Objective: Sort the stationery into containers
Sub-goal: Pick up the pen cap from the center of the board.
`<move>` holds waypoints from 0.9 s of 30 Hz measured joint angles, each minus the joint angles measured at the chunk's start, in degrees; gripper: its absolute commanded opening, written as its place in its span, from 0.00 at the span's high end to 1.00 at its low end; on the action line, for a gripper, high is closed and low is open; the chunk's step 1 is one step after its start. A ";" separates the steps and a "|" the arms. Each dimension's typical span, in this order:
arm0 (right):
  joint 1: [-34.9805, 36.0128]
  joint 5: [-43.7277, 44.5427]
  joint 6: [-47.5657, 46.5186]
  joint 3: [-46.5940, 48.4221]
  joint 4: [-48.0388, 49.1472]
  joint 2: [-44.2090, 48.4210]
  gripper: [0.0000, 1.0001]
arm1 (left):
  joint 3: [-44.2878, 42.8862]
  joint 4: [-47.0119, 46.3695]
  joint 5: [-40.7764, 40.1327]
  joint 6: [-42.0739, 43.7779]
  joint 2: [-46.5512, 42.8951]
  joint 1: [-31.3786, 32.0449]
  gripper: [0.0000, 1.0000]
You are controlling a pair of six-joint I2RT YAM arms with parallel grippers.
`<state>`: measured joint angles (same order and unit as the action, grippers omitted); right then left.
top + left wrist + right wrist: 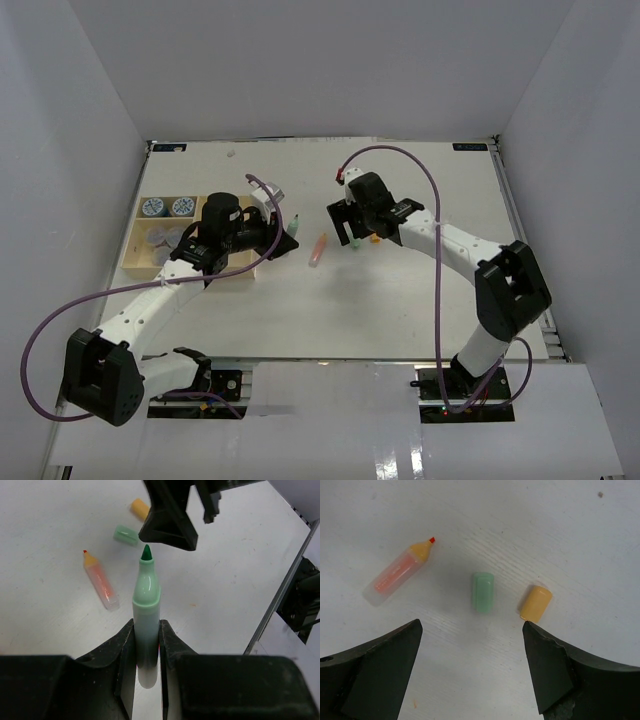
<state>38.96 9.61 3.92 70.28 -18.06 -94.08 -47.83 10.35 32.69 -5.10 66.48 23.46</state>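
Note:
My left gripper [146,626] is shut on an uncapped green marker [146,592], tip pointing away, held above the table. In the top view this gripper [283,238] is just right of the beige tray [134,263]. My right gripper [472,630] is open and hovers over a green cap [483,592], with an orange cap [536,602] to its right and an uncapped pink-orange marker [397,575] to its left. Two blue-lidded jars [166,207] and grey-purple jars [162,238] sit in the tray.
The right gripper's black finger [170,520] hangs just beyond the green marker's tip. The green cap [126,535], orange cap [140,508] and pink-orange marker [100,582] lie on the white table near its middle. White walls enclose the table.

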 measured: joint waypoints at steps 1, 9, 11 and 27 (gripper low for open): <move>-0.37 -0.04 -0.44 0.94 -1.05 -2.01 0.13 | 0.11 0.02 0.70 0.72 -0.02 -0.02 0.99; -1.33 -2.03 -2.97 4.76 -6.43 -11.78 0.25 | 0.13 0.44 2.32 3.17 0.00 -0.04 0.99; -1.44 -2.38 -3.48 5.79 -6.80 -13.11 0.27 | 0.13 0.44 2.40 3.28 0.00 -0.04 0.99; -2.14 -2.25 -5.73 11.89 -7.52 -21.29 0.39 | 0.11 0.50 2.54 3.39 0.07 -0.04 0.99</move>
<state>36.82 7.35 -1.80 82.17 -25.58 -115.37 -47.72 10.85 35.22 -1.72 66.54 23.42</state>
